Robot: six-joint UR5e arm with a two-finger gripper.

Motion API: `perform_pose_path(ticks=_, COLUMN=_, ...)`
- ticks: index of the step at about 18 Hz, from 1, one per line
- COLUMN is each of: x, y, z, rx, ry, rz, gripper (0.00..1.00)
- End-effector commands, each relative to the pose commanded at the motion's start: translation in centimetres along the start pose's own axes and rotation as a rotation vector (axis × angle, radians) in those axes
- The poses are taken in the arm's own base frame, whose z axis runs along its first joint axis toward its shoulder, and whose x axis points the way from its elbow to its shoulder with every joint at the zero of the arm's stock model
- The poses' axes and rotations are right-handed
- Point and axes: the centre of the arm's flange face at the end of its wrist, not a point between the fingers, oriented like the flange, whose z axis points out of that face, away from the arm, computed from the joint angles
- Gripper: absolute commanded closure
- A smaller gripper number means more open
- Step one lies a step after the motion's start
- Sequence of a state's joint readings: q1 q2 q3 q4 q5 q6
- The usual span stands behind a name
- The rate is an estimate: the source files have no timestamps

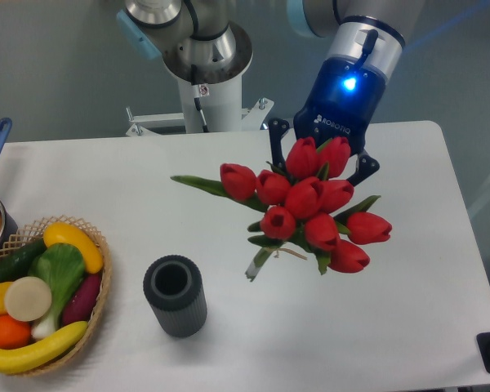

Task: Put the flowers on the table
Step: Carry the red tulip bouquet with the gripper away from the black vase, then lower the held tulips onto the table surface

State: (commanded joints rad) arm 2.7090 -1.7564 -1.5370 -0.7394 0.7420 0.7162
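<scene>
a: how is the arm posed?

b: it is reached in from the upper right, tilted down and leftward, its blue-lit wrist shown above the claw. the claw is seen clenched on the flowers, which are held over the right half of the counter.

a: what shapes and surfaces are seen?

b: glossy red tulip heads are bunched with green leaves, the stems tied. the counter is smooth, white, round-cornered. a dark ribbed cylindrical vase is stood upright left of the bouquet. a woven basket is filled with produce.

a: what is hidden?

b: the fingertips are covered by blooms. the basket is cropped at the left edge.
</scene>
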Motion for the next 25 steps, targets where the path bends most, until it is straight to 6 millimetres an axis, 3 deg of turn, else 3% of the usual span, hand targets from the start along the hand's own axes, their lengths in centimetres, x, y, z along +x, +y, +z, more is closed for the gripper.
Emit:
perform_pose_path(ticks=2, x=-0.5, y=1.4, z=0.3, rx=-0.073, ry=-0.060, rz=0.026, gripper=0.71)
perform_pose_path(ticks=8, x=0.1, y=8.1, z=1.5, rx=-0.306, ry=-0.129, rz=0.198, gripper=0.71)
perform_pose_path(ticks=19, x=-0.2, y=14.8, z=2.2, rx=-0.797, ry=-0.066, rz=0.406, gripper=0.71)
perform_pose_path(ticks=24, x=0.2, y=17.6, z=5.1, rx=-0.996, ry=-0.022, rz=0.443, gripper=0.71)
perform_pose_path(ticks=25, x=0.8, y=18.1, z=6.4, rx=-1.037, ry=-0.011, rz=0.466, gripper=0.71)
